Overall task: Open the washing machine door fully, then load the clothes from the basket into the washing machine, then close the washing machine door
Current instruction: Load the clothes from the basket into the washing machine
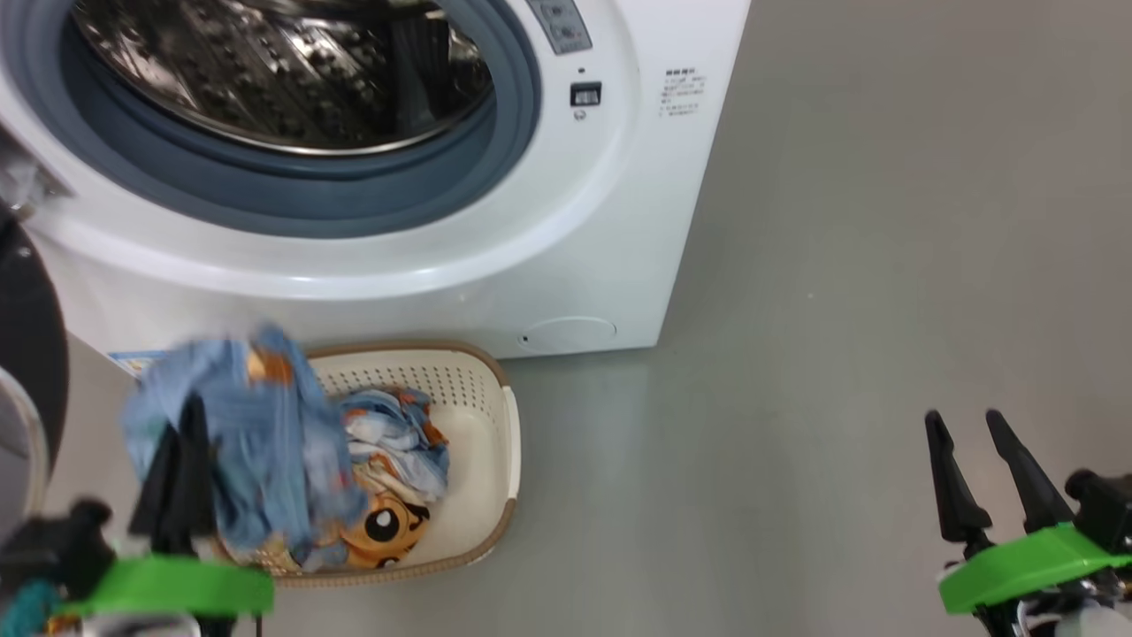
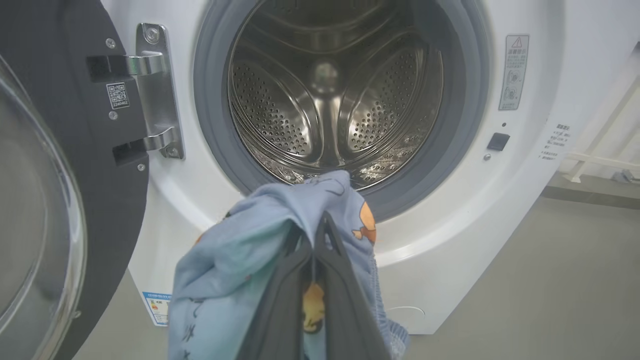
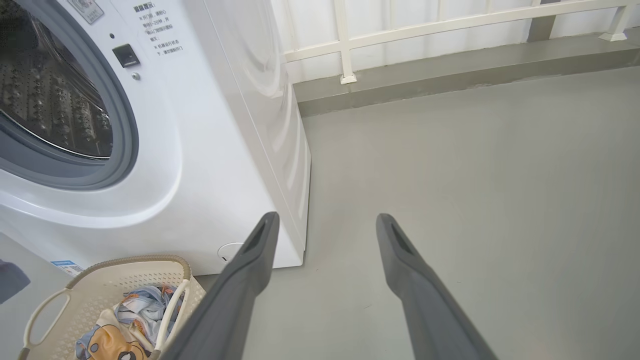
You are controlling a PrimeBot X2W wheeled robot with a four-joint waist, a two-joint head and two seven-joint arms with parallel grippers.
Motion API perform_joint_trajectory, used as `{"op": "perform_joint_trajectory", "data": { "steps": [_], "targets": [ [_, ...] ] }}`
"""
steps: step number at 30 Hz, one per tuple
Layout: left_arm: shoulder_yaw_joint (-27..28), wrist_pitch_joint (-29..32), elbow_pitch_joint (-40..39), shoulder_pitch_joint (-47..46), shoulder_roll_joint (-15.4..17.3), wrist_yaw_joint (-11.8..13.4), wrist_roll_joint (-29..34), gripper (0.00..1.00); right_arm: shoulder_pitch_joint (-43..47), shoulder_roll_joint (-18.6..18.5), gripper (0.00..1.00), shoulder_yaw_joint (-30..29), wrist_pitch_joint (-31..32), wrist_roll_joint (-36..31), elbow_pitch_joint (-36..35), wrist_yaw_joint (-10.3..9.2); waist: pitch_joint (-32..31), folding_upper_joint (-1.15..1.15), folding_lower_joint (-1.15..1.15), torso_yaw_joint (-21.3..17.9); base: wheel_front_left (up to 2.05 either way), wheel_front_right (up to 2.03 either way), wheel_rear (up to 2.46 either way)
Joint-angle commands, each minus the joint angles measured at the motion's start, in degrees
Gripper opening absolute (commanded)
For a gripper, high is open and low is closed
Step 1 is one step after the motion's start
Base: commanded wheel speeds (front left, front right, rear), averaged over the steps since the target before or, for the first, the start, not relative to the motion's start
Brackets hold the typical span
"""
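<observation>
Grey floor (image 1: 840, 354) is spread across the room, and a white railing (image 3: 450, 22) is seen along its far edge beyond the washing machine (image 1: 619, 221). The washing machine door (image 2: 75, 165) is swung wide on its hinge at the left, so the steel drum (image 2: 330, 100) is laid open. The basket (image 1: 511, 442) is set on the floor just in front of the machine, below the opening, and the rest of the clothes (image 1: 393, 469) are heaped in it. A blue garment (image 2: 235, 270) is held up over the basket's left end by the left gripper (image 2: 320, 225), whose jaws are pinched shut on a fold of it. The cloth is bunched and draped down around them, with no clear long axis. From those jaws the drum mouth lies farther off and higher, nearly straight ahead, with the lip of the grey gasket (image 2: 215, 125) between. Loading is judged to be under way, with the left arm plainly the nearer one. The hanging tail may be caught on that lip unless it is carried in high. The right gripper (image 1: 964, 420) is held well apart at the right over bare floor, its jaws spread wide and empty.
</observation>
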Motion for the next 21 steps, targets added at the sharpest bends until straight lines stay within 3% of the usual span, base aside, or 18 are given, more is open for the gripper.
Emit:
{"op": "perform_joint_trajectory", "data": {
  "steps": [1, 12, 21],
  "targets": [
    [1.5, -0.4, -0.9, -4.3, 1.4, -0.1, -0.5, 0.0, -2.0, -0.4, 1.0, 1.6, -0.4, -0.4, -1.6, 0.09, 2.2, 0.0, 0.0, -1.2, 0.0, 0.0, 0.0],
    [0.3, -0.4, 3.2, -24.8, 5.3, -0.1, 0.8, 0.0, -6.8, 1.5, 1.0, 3.4, -0.4, -0.3, -1.7, 0.09, 8.3, 0.0, 0.0, -4.6, 0.0, 0.0, 0.0],
    [0.7, -0.4, 14.7, -37.2, 7.6, -0.1, 1.3, 0.0, -8.8, 2.6, 1.0, 4.7, -0.4, -0.2, -1.8, 0.09, 10.7, 0.0, 0.0, -7.0, 0.0, 0.0, 0.0]
  ]
}}
